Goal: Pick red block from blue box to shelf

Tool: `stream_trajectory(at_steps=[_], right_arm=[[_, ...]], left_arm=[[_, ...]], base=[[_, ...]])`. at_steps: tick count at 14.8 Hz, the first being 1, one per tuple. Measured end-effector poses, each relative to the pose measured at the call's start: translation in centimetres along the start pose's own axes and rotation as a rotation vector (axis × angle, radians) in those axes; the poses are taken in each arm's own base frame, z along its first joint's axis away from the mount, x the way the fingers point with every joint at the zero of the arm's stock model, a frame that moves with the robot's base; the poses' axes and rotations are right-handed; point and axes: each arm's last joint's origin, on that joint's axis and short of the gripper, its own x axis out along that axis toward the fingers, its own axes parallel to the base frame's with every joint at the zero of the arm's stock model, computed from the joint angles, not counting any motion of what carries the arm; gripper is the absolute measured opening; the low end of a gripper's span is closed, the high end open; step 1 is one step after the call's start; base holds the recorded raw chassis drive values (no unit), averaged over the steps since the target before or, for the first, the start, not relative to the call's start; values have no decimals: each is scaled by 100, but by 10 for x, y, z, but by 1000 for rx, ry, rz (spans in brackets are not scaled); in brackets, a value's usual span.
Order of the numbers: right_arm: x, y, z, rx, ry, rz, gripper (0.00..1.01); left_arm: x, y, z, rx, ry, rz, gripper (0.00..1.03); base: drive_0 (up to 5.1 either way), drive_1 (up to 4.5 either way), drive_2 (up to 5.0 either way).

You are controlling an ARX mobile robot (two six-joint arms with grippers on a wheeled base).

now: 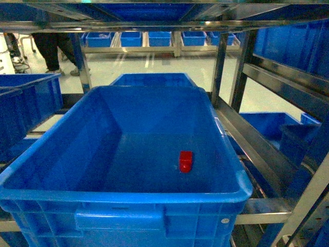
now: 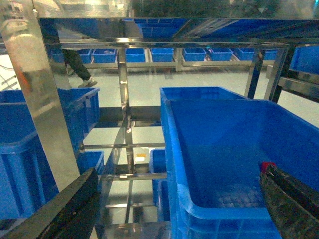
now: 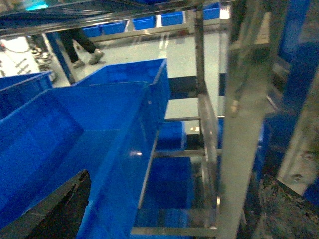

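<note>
Evidently nothing done yet; red block (image 1: 185,161) lies at 3 o'clock in blue box (image 1: 123,195); both jaws spread, empty; pick and shelf (image 1: 226,67) placement remain.

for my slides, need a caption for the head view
Small glossy red block lying in large blue plastic box on silvery steel shelf.

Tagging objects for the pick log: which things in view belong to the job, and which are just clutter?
Job:
- red block, on the floor of the box
- blue box, the big one in front
- shelf, steel rack around it

Clutter:
- other blue crates left, behind and right
- person's legs in the aisle
</note>
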Motion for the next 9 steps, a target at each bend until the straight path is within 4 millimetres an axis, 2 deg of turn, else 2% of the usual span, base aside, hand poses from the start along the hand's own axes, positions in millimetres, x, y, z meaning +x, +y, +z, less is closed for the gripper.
stream_trajectory(at_steps=[2,4,5,6,7,9], right_arm=[[-27,-6,0,-26,-10,-98,98],[-54,-1,-1,-46,-24,-115,98],[-66,-2,-2,-83,-140,-144,90],[-81,-3,-9,-138,-154,-192,74],[-89,-2,-11,-176,-214,-181,47],[-86,-4,-21,-184,-188,-186,21]], left_arm=[[0,0,0,0,0,0,98],[0,0,0,0,0,0,98],[0,0,0,0,0,0,98],[0,0,0,0,0,0,98],[0,0,0,0,0,0,98],[0,0,0,0,0,0,98]], base=[[0,0,0],[0,0,0],[0,0,0],[0,0,0],[0,0,0],[0,0,0]])
